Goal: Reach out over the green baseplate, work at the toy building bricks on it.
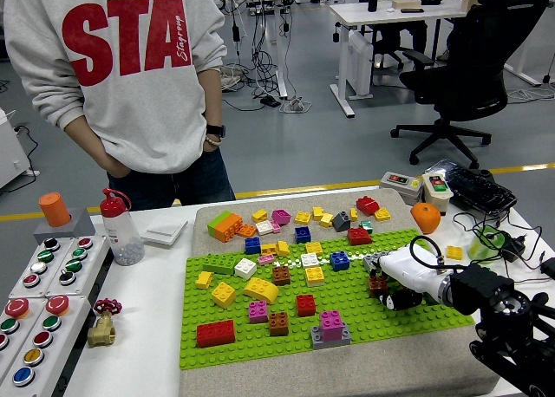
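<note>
Your green baseplate (260, 328) lies flat on the desk (147, 345), long axis left to right, bricks scattered across it. Toward the baseplate's right end, your right hand (390, 286) reaches in low from the right, fingers curled down around a dark red brick (377, 284).

grey sweatshirt (130, 85) | big red letters "STA" | small script across the A reads "Stagroup"

Black right arm (507, 315) ends in a white-shelled hand (406, 274) looped by a black cable.
</note>
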